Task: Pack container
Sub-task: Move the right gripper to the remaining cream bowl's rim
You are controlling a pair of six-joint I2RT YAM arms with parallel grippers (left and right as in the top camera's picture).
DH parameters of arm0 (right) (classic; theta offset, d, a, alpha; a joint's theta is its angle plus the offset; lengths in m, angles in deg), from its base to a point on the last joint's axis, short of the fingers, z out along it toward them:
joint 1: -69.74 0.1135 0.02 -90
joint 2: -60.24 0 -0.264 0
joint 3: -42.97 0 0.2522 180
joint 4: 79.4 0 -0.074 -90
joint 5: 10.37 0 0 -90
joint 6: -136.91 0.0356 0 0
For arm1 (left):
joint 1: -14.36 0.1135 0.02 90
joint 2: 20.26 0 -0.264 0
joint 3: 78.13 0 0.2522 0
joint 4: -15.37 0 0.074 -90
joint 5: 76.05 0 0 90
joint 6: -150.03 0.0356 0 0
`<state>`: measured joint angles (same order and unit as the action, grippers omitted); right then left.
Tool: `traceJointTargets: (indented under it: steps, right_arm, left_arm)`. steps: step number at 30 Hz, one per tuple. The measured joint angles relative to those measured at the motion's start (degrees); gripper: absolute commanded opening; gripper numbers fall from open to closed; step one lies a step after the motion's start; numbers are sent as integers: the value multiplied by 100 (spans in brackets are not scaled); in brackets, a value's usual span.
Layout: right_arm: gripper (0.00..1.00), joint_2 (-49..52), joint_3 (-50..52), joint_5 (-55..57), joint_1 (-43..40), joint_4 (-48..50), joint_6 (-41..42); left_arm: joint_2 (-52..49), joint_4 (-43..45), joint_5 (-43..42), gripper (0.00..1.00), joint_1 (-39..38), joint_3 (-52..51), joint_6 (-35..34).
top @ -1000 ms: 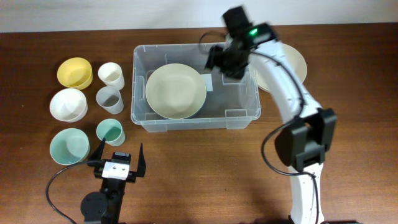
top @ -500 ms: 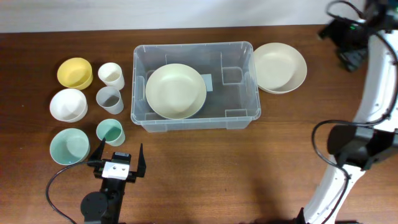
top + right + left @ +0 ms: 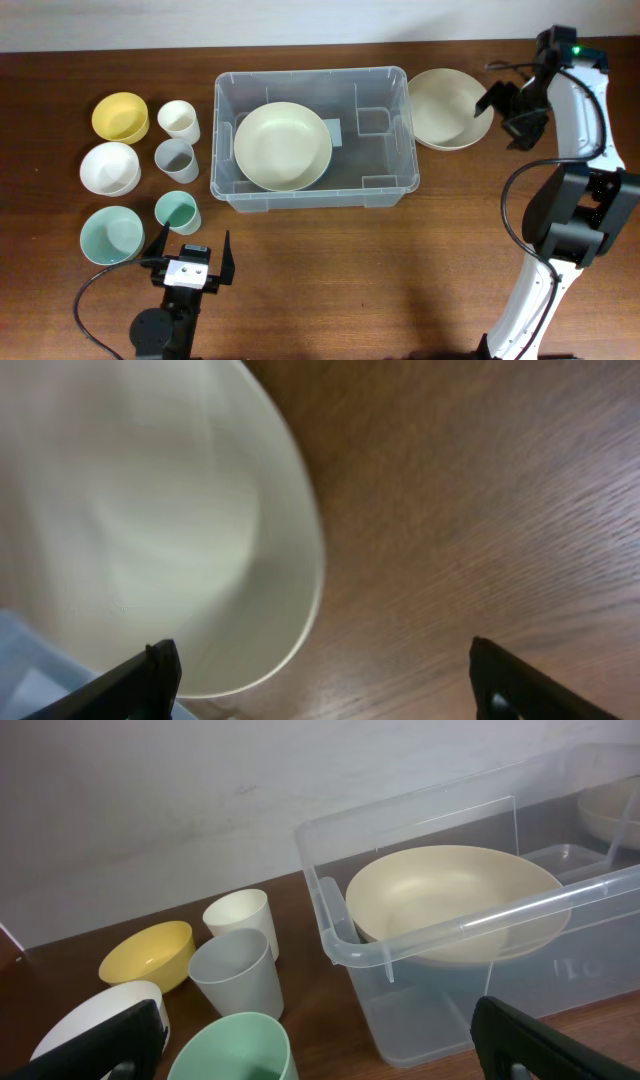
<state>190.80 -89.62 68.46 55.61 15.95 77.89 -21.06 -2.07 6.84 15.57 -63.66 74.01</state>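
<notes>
The clear container (image 3: 385,172) stands at the table's middle back with one cream bowl (image 3: 283,146) lying in its left half. A second cream bowl (image 3: 448,108) lies on the table just right of it. My right gripper (image 3: 505,115) is open and empty at that bowl's right rim. In the right wrist view the bowl (image 3: 150,510) fills the left and the open gripper (image 3: 325,690) straddles its rim. My left gripper (image 3: 190,255) is open and empty near the front left. Its wrist view shows the container (image 3: 480,923), the bowl inside (image 3: 450,900) and the open gripper (image 3: 320,1060).
Left of the container stand a yellow bowl (image 3: 120,116), a white bowl (image 3: 110,167), a green bowl (image 3: 112,234), a white cup (image 3: 179,120), a grey cup (image 3: 176,159) and a green cup (image 3: 177,211). The green cup (image 3: 240,1045) sits right before my left gripper.
My right gripper left the container's right half, swung out to the far right, then came back left to the outside bowl's right rim. The left arm has not moved.
</notes>
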Motion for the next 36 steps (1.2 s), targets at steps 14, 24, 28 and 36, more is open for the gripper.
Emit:
traceJointTargets:
  steps: [14, 24, 28, 36]
  right_arm:
    - [80, 0, 852, 0, 55, 802, -146]
    - [75, 0, 957, 66, 404, 1093, -118]
    - [75, 0, 979, 68, 415, 1141, -94]
    - [74, 0, 1073, 85, 415, 1270, -83]
  left_arm:
    - [2, 0, 0, 100, 0, 0, 0]
    - [2, 0, 0, 100, 0, 0, 0]
    - [2, -2, 0, 100, 0, 0, 0]
    - [2, 0, 0, 100, 0, 0, 0]
